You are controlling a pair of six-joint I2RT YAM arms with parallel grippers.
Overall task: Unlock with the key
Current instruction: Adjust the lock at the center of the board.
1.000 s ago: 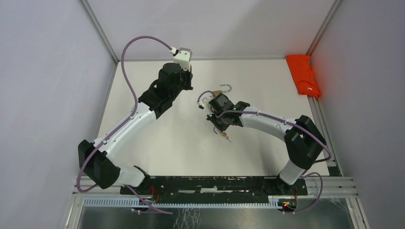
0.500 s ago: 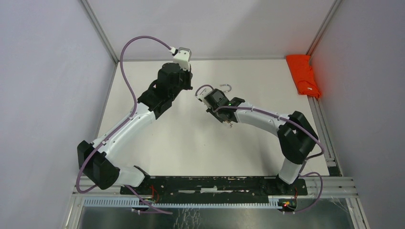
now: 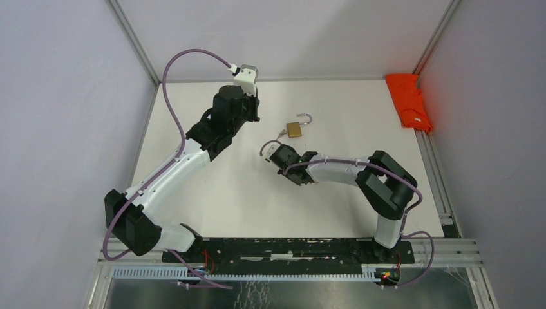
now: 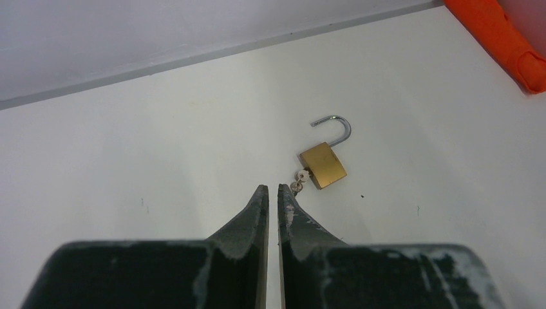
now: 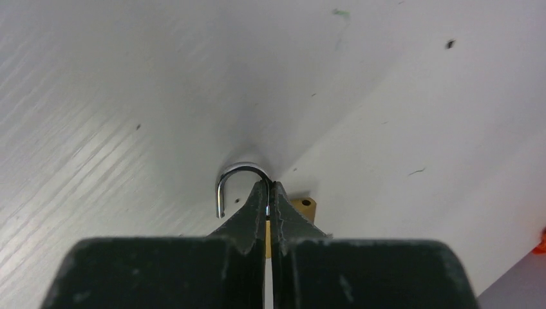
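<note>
Black right gripper (image 5: 268, 190) was pinched shut, the left gripper (image 4: 268, 190) all but closed, both empty. Beyond them the brass padlock (image 4: 322, 165) lay on the table (image 4: 129, 161), shackle (image 4: 336, 122) sprung, key (image 4: 297, 181) in its base; a clumsy sweep might dislodge it.

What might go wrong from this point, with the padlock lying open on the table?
1. Nothing holds the padlock. The shut right gripper sits close to it, so a careless move may knock it across the table.
2. The key sticks out of the padlock's base, and a bump there might twist it or pull it out.
3. A push on the open shackle could perhaps snap it shut.
</note>
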